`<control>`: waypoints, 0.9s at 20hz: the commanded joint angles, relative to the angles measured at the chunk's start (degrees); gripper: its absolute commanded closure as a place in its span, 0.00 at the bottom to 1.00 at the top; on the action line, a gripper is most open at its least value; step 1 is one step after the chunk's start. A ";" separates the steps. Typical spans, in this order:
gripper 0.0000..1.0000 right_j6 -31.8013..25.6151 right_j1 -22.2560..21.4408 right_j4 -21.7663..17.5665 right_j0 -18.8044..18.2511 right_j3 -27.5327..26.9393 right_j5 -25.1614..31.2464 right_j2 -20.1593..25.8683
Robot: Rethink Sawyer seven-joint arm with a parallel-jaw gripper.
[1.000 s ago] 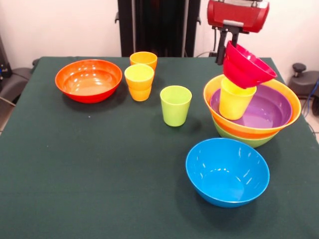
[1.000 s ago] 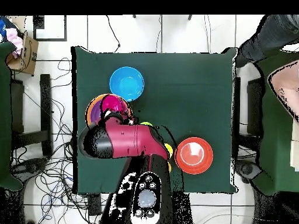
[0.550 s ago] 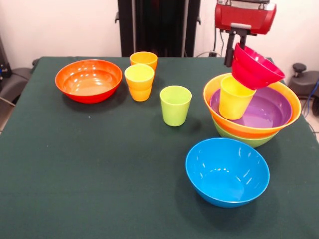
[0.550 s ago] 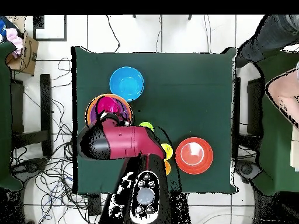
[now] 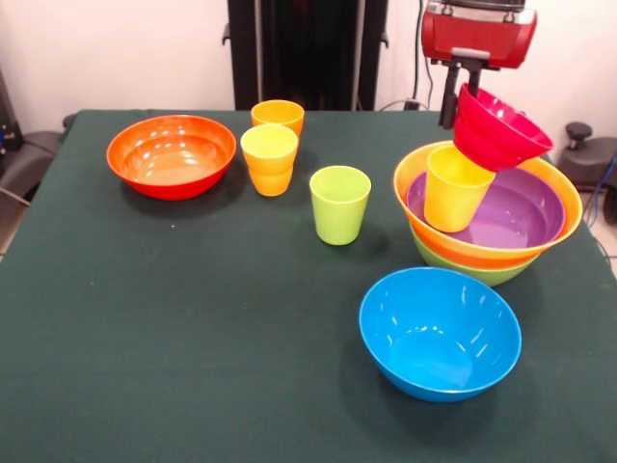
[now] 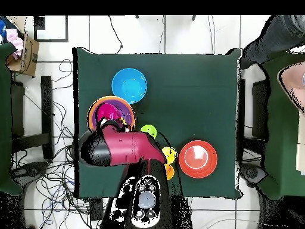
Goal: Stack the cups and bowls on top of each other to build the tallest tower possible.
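The tool (image 5: 451,108) grips the small magenta-red bowl (image 5: 496,130) by its rim, holding it tilted in the air — just over a yellow cup (image 5: 455,189) leaning inside the purple bowl (image 5: 525,210). That bowl tops the tower (image 5: 482,253), nested in orange and lime green bowls near the tabletop (image 5: 193,318) edge.

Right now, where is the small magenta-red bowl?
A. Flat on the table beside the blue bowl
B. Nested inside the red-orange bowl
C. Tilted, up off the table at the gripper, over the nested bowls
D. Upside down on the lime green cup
C: the front view shows the small magenta-red bowl tilted at the gripper, above the yellow cup in the purple bowl.
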 commanded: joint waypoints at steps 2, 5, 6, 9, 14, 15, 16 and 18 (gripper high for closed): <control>1.00 5.13 2.77 0.06 -0.53 3.54 -0.86 4.23; 1.00 5.38 3.33 -0.37 -0.25 3.79 -1.60 3.55; 1.00 5.40 3.49 -0.51 -0.31 3.89 -1.98 3.47; 1.00 5.71 3.95 -0.88 -0.05 4.26 -3.02 3.06; 1.00 6.19 4.58 -0.73 0.83 3.30 -3.06 2.46; 1.00 6.39 4.73 -0.80 1.10 3.23 -3.32 2.20; 1.00 6.46 4.81 -0.85 1.19 3.26 -3.47 2.07; 1.00 6.49 4.76 -0.95 1.26 3.39 -3.70 1.93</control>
